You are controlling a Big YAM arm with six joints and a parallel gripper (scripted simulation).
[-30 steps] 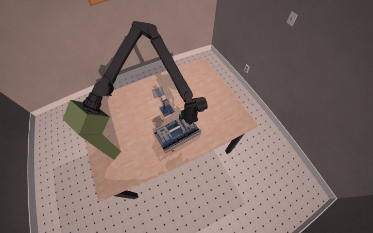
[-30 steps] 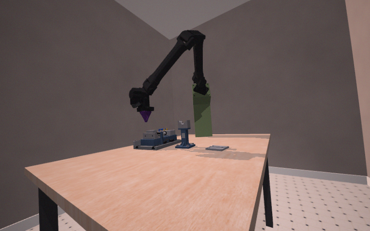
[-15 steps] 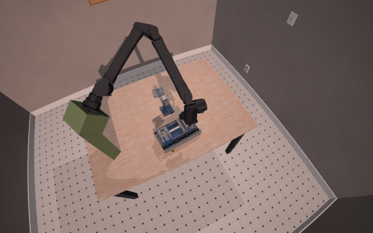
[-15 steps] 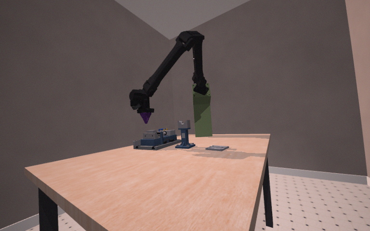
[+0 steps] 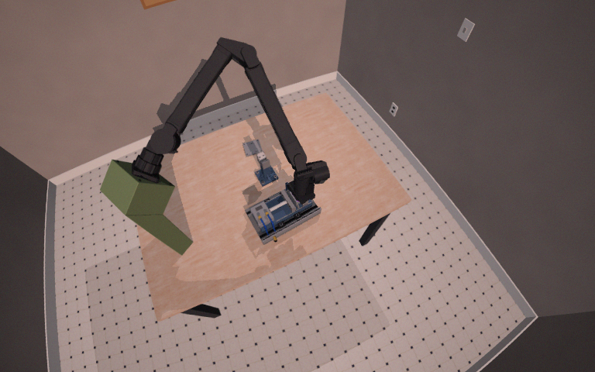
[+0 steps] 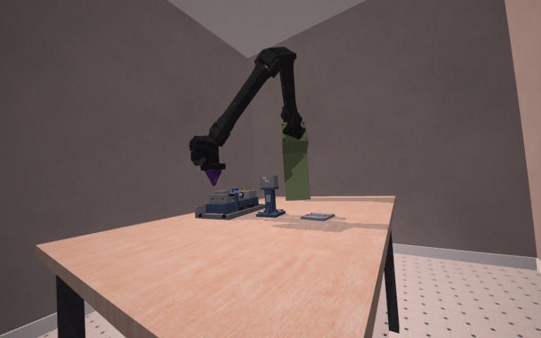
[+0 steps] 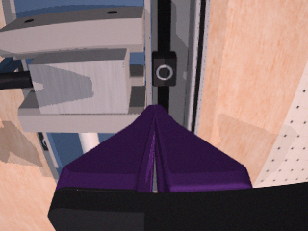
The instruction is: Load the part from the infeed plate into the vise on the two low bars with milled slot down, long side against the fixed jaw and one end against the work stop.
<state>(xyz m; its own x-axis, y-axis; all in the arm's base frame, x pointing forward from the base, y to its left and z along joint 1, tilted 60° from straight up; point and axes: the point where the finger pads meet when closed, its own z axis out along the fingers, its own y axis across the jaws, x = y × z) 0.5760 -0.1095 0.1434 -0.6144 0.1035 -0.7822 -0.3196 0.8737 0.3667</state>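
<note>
Block (image 7: 82, 89) and vise (image 5: 293, 225) (image 6: 221, 207) (image 7: 67, 148) were together: the metal piece lay between the jaws, one end at or very near the dark work stop (image 7: 15, 80). I could not tell whether its long side truly touched the fixed jaw, or whether the slot faced down. My gripper (image 5: 302, 199) (image 6: 213, 184) (image 7: 154, 115) hung above with its purple fingers pressed together, pinching nothing.

I judged the piece stiff, fairly heavy for its size and hard to bruise, though its smooth, brushed-looking faces might have slid under a light grip. To lift it, I would have taken it across the two long sides near the middle, where the jaws left little finger room. For a small correction, a shut fingertip pushing low on a side or on the free end seemed wiser; pushing high could have tipped it.

I found no brand, label or readable writing on the block, the vise or the V-block (image 5: 262, 156) (image 6: 269, 182).
</note>
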